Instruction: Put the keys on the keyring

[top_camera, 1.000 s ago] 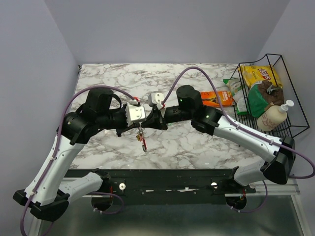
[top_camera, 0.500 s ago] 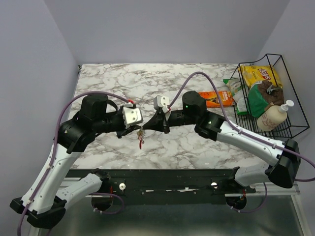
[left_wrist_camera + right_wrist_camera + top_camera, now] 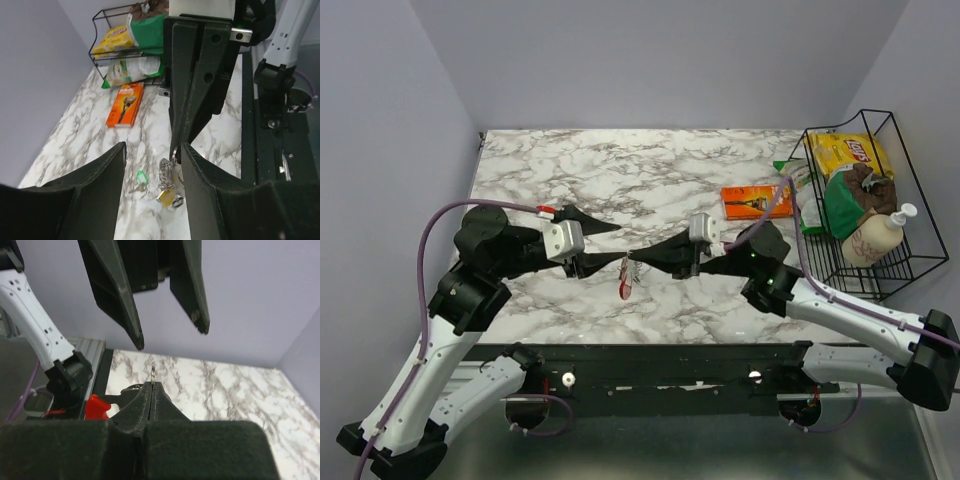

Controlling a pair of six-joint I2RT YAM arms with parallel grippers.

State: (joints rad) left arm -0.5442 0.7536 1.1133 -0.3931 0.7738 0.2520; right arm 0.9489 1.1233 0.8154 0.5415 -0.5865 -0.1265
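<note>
My right gripper [image 3: 633,262] is shut on the keyring [image 3: 152,374], a thin metal loop that stands edge-on above its closed tips [image 3: 152,385]. Below it hangs a small bunch of keys [image 3: 626,283], among them a red head [image 3: 97,407] and a yellow head [image 3: 166,196]. A green-headed key [image 3: 141,178] shows beside the bunch; whether it hangs or lies on the marble I cannot tell. My left gripper [image 3: 613,247] is open, facing the right one, its fingers [image 3: 100,170] either side of the keyring [image 3: 174,152] without touching it.
An orange flat packet [image 3: 752,201] lies on the marble table [image 3: 620,170] behind the right arm. A black wire basket [image 3: 865,200] with snack bags and a soap bottle [image 3: 875,235] stands at the right edge. Purple cables arch over both arms.
My left gripper has opened and let go, rising a little. The right gripper has shut on the keyring and carried the bunch a little up and to the right.
</note>
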